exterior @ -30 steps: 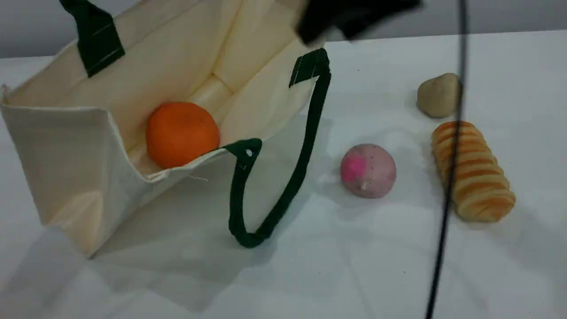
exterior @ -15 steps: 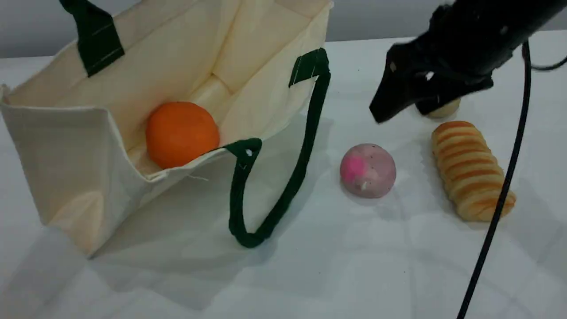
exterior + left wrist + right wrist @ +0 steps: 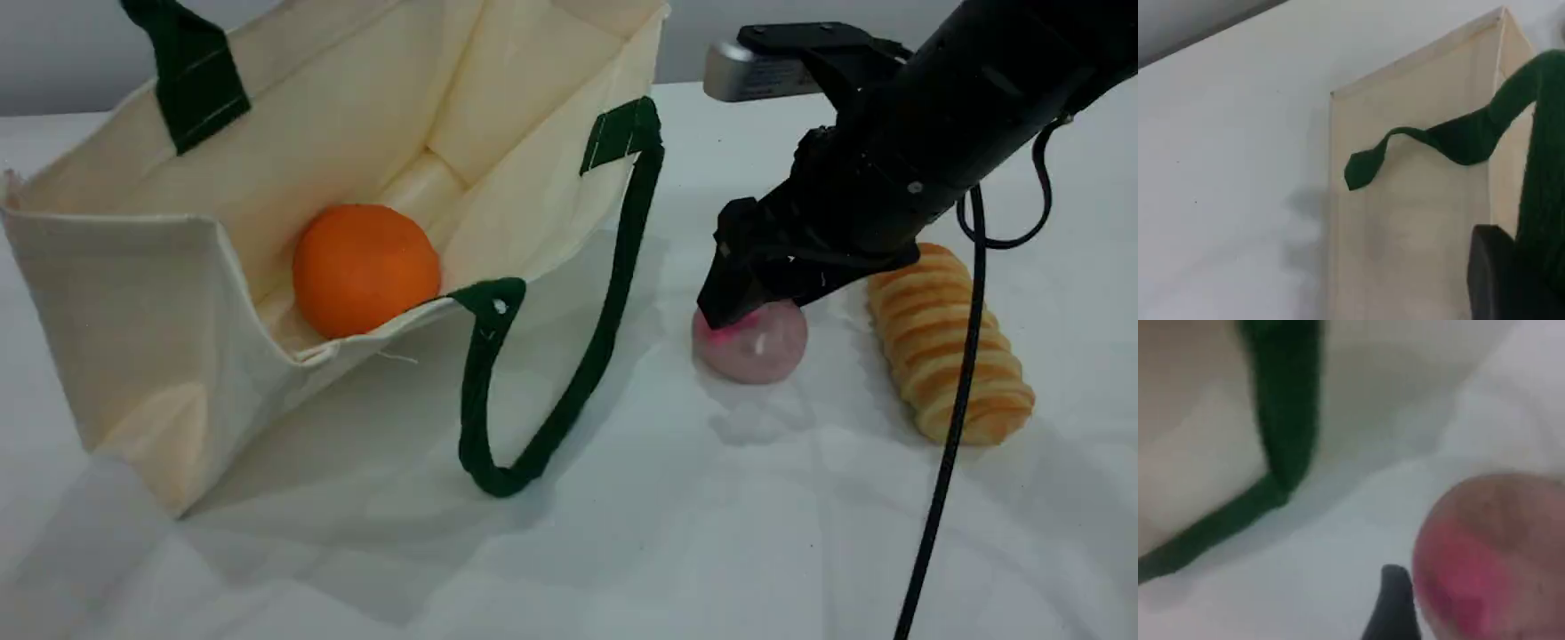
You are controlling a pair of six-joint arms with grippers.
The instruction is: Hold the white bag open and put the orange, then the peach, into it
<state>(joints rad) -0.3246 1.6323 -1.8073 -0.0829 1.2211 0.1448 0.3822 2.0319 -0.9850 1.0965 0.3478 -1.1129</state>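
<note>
One round, probably light and roll-prone peach (image 3: 760, 348) lies on the surface (image 3: 622, 551) right of the white bag (image 3: 133, 284), under the spread right claw (image 3: 754, 307), best gripped across its middle, while the left claw (image 3: 1505, 283) pinches the bag's green handle (image 3: 1541, 187).

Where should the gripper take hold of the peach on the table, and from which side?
Across its widest middle, coming down from above. The peach is a round ball sitting free on the table, so a grip higher up would likely slip off. The bread loaf lies close on its right, leaving less room for a sideways approach. The open right gripper hangs over it.
</note>
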